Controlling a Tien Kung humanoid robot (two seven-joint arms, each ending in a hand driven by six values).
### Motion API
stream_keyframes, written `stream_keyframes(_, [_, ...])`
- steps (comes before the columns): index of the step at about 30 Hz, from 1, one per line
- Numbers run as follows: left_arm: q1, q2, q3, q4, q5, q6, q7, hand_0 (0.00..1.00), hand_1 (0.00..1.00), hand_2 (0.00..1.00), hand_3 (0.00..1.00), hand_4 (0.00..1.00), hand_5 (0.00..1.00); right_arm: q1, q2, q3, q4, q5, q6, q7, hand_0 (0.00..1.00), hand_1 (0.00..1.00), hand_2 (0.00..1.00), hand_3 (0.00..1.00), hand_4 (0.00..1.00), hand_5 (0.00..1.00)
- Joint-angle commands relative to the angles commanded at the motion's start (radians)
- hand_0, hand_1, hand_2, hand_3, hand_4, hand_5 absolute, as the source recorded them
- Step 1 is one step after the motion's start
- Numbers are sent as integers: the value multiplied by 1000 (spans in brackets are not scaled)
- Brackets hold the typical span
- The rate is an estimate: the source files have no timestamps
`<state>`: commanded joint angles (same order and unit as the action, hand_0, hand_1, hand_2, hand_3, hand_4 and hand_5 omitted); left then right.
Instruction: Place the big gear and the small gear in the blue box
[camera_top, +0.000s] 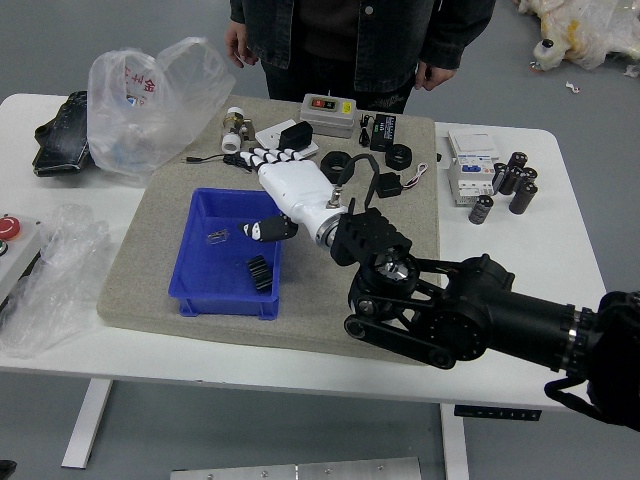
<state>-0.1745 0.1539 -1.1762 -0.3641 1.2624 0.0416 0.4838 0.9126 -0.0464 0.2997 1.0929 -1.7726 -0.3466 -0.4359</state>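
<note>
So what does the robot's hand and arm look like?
The right hand has a white back, white fingers with black markings, and a mostly black thumb. There's a silvery ring at the wrist and a black looping cable. The arm is black with silvery round parts.

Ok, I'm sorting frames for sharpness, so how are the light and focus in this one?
Head view: soft, fairly even light with no harsh shadows; bright streaks on the clear plastic bag; pale right hand looks reasonably sharp; black arm loses some detail in its dark parts; small piece inside the blue box too indistinct to identify.
</note>
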Motion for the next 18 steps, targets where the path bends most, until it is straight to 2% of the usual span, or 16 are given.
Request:
stream_keyframes(1, [0,0,0,0,0,0,-1,644,624,586,703,736,465,-1,-8,10,-14,12,-4,5,920,969,998,987,821,384])
stream_keyframes(2, [0,0,0,0,1,0,-1,644,624,587,701,735,466,-1,-16,21,-31,27,-10,12,779,865,913,926,762,332])
stream_keyframes(7, [1,1,-3,0,4,0,-1,644,624,587,701,735,466,5,-32,35,-107,41,-20,22,779,865,913,926,762,332])
stream_keyframes(8, [1,1,-2,0,4,0,-1,643,624,587,700,733,466,8,-31,30,-122,42,-20,22,735,826,875,881,727,253])
stream_keyframes(12, [-1,-1,-3,0,6,-1,-1,643,624,587,700,733,466,25,-10,-39,-206,84,-14,31,735,826,875,881,727,253])
stream_keyframes(18, [-4,-3,-2,0,6,-2,-1,642,623,586,697,732,465,46,18,-135,-278,150,-6,41,730,822,867,883,747,267])
